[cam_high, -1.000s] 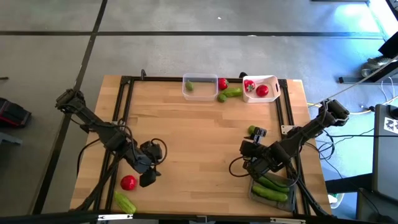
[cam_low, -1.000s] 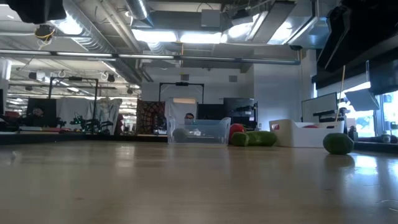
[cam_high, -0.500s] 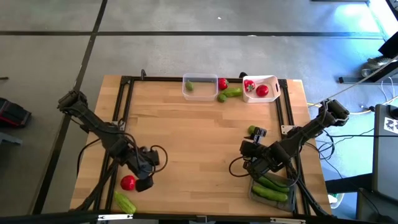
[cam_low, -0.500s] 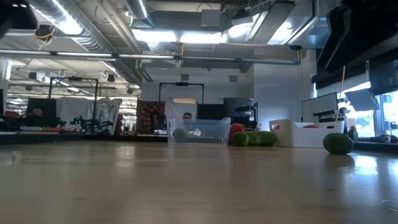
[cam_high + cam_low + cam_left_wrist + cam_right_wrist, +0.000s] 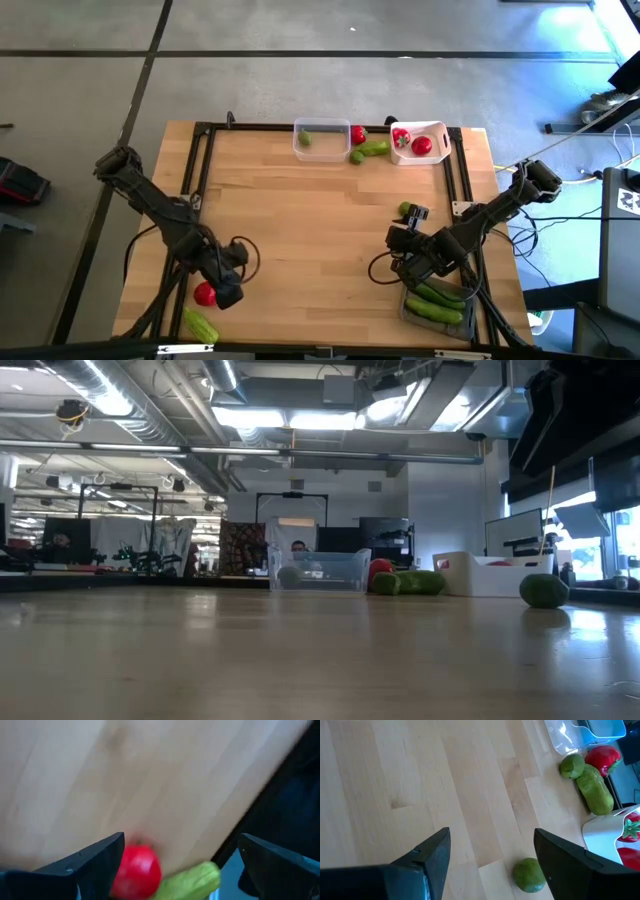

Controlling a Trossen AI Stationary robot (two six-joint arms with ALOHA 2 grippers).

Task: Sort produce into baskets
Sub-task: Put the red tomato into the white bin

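At the lower left of the high view, your left tool (image 5: 226,293) hangs low over the counter (image 5: 300,220), just beside a red tomato (image 5: 206,294) that lies loose near the edge, with a loose cucumber (image 5: 201,324) a little below it. From the wrist view you see the fingers (image 5: 90,865) spread wide, with the tomato between them and nothing gripped yet.

Now for the progress, as far as you can judge. The dark basket (image 5: 437,305) at the lower right already holds some cucumbers. The white basket (image 5: 437,133) at the upper right holds red pieces. The clear basket (image 5: 322,139) at the top middle holds one small green fruit. Still outside are the tomato and cucumber at the lower left, a round green fruit (image 5: 405,210) at the middle right, and a small group between the clear and white baskets: a red piece (image 5: 358,134), a second cucumber (image 5: 375,148) and a small green fruit (image 5: 356,157). So I would say the sorting is perhaps half done, with six pieces left.

Your left arm reaches from the left edge down toward the bottom of the frame, elbow bent, wrist tilted down at the tomato. Your right arm waits at the lower right, its tool (image 5: 400,243) open and empty, just above the dark basket and pointing toward the round green fruit.
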